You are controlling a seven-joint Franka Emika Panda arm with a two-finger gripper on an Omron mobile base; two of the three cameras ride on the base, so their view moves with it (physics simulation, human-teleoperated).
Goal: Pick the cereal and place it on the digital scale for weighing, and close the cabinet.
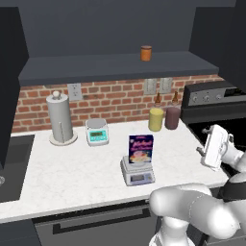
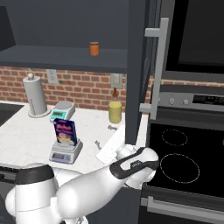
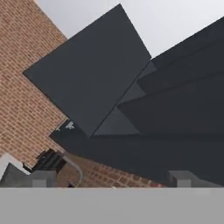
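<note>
Dark-blue cereal box stands upright on the grey plate of the digital scale, purple-pink front toward the base, near the front of the white marble worktop. Looks placed for weighing already, so that half of the task reads as done. Sits well apart from the teal-fronted scale further back, beside the paper-towel holder.

End effector raised off the worktop to the right, jaws spread wide and empty, tilted up toward the cabinet. Seems turned that way for the closing step. Hand view looks up along brick wall at the dark underside of the shelf and an open door panel.

Cabinet door swung out edge-on in the right base view, its silver bar handle facing the stove. Orange can alone on the open shelf. Yellow canister and maroon canister against the brick wall. Door not yet shut; probably needs a push on its outer face.
</note>
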